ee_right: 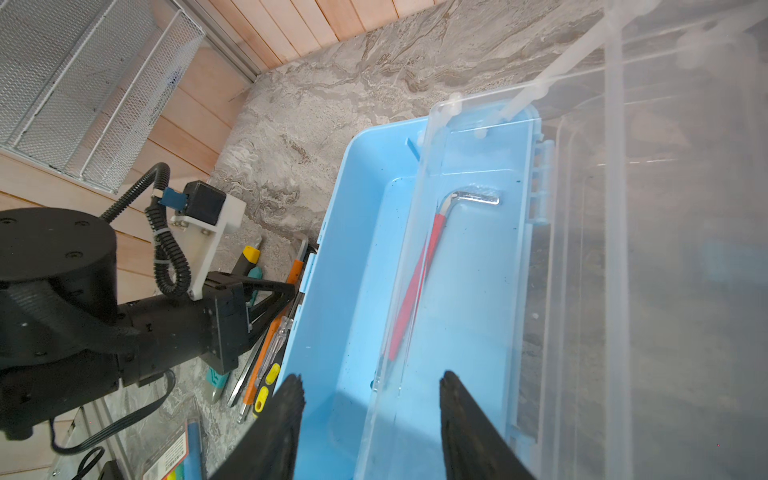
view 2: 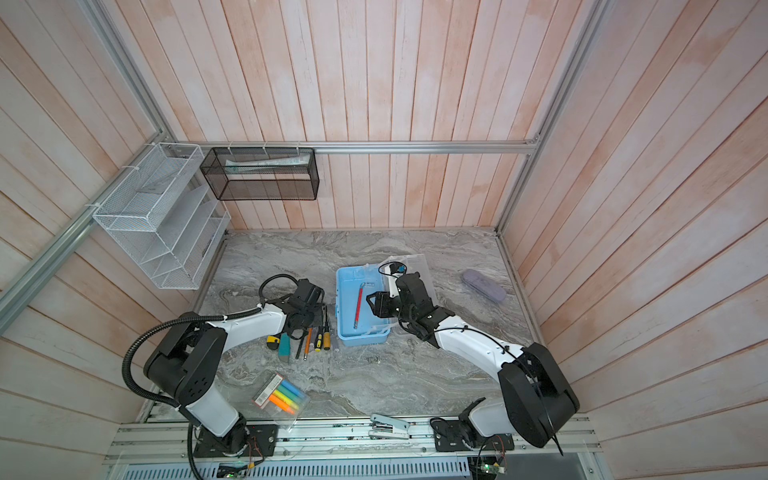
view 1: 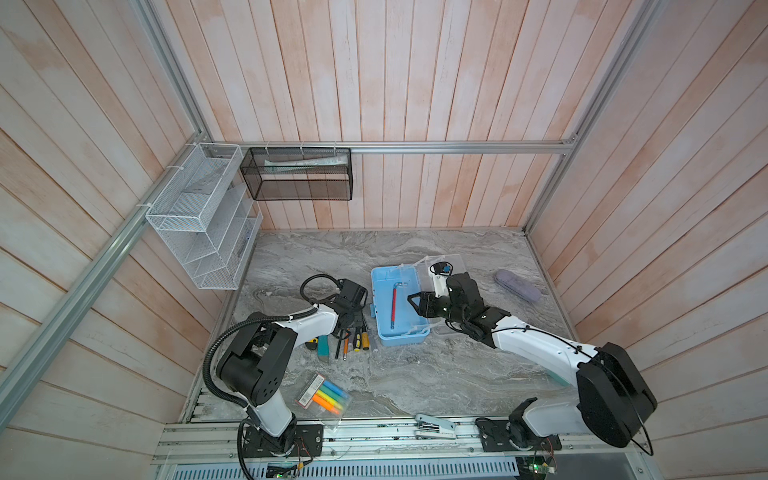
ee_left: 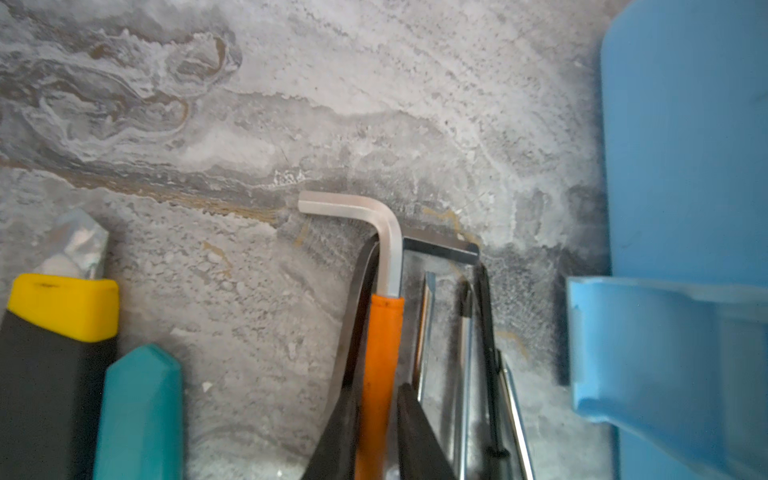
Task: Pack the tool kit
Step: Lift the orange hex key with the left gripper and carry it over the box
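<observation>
1. In both top views: tool kit (view 1: pixel 402 340) sits mid-table, open; clear lid (view 1: pixel 455 262) is raised on its right side; one red hex key (view 1: pixel 394 305) lies inside already; loose tools (view 1: pixel 358 338) lie in a row just beside its left wall; left gripper (view 1: pixel 341 332) is down on that row; right gripper (view 1: pixel 416 305) hangs over the kit's right edge, by the lid; highlighter pack (view 1: pixel 324 399) and lilac case (view 1: pixel 518 284) lie well apart, not involved.
2. Left wrist view: jaws nearly closed, either side of the orange-sleeved hex key's sleeve, not yet pinching it; the key looks flat on the table (ee_left: pixel 249 124), not lifted; screwdriver shafts (ee_left: pixel 465 353) lie just beside it; utility knife (ee_left: pixel 62 311) lies further off; kit wall close by.
3. Right wrist view: fingers (ee_right: pixel 461 419) stand about half apart, clamped on nothing; the lid's free edge runs between them; touching or not, cannot tell; possibly propping the lid.
4. Step, my read: picking the second tool; packing is early, most tools are out.
5. Next move calls for: closing on the key; a straight lift so the neighbours don't drag; a carry over the near wall; laying the key alongside the red one; lid up, right arm clear of the drop path.
</observation>
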Motion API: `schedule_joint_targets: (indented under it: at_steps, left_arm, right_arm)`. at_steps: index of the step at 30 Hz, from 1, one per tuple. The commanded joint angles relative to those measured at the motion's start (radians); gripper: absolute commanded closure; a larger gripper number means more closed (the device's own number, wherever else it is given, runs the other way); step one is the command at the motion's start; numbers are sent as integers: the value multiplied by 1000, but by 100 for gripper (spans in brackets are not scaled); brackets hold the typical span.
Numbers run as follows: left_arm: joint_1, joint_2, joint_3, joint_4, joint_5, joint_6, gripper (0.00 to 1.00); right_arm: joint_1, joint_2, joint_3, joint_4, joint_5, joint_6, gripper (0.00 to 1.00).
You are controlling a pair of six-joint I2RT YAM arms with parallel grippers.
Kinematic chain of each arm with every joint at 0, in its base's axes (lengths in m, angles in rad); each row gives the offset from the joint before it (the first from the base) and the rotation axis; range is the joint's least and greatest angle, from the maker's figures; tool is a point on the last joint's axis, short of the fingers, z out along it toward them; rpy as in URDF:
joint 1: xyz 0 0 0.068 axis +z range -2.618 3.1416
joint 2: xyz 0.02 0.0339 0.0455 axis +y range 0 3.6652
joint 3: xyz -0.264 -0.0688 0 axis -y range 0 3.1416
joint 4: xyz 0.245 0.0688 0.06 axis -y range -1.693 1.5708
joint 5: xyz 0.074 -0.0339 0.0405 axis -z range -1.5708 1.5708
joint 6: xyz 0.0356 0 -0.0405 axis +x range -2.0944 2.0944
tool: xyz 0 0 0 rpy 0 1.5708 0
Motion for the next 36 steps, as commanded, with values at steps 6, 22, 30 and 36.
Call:
schedule_joint_targets:
  at_steps: [6, 22, 30, 36]
  left_arm:
    - [2, 25, -9, -4, -21, -18, 79]
    - [2, 7, 7, -23, -29, -15, 100]
    - [1, -154, 48, -78, 24, 19, 100]
    - [-17, -261, 104, -127, 51, 17, 100]
  right_arm:
    - [-18, 16, 1, 14, -32, 2, 48]
    - [-36, 19, -14, 42, -57, 8, 48]
    - [-61, 16, -12, 62, -109, 34, 49]
    - [-74, 6, -4, 72, -129, 50, 49]
